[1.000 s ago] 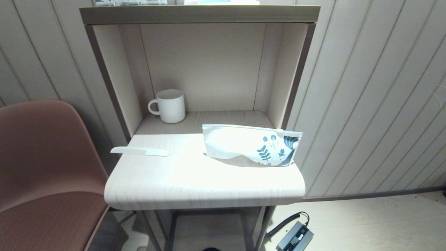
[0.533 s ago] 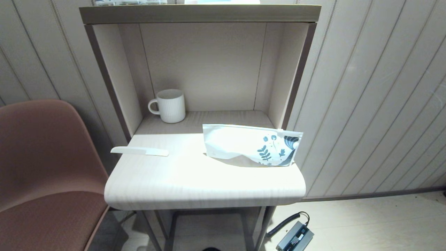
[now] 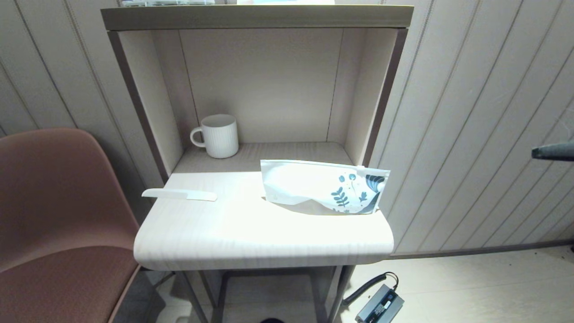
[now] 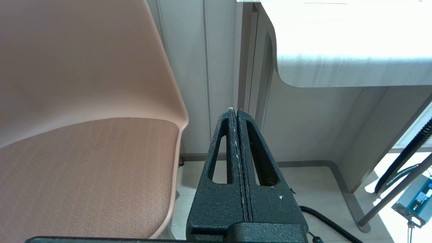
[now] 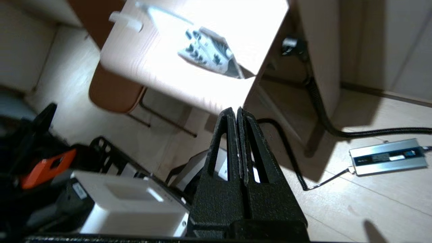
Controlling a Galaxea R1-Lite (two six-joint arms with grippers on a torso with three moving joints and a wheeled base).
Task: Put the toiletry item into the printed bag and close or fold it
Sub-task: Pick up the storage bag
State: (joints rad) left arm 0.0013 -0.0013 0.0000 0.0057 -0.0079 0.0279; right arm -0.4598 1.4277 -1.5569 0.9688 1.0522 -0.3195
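The white comb (image 3: 179, 194) lies flat near the desk's left edge. The printed bag (image 3: 323, 186) rests on the desk's right side, its leaf-print end toward the right edge; it also shows in the right wrist view as the bag (image 5: 209, 54). My right gripper (image 3: 554, 151) enters at the far right, level with the bag and well away from it; the right gripper (image 5: 236, 111) is shut and empty. My left gripper (image 4: 235, 110) is shut and empty, low beside the chair, below the desk's edge.
A white ribbed mug (image 3: 218, 136) stands at the back left of the alcove. A brown chair (image 3: 58, 215) sits left of the desk (image 3: 264, 242). A power brick (image 3: 379, 305) with cable lies on the floor. Alcove side walls flank the back half.
The tip of my right gripper has come into the head view at the far right edge. The comb, bag and mug have not moved.
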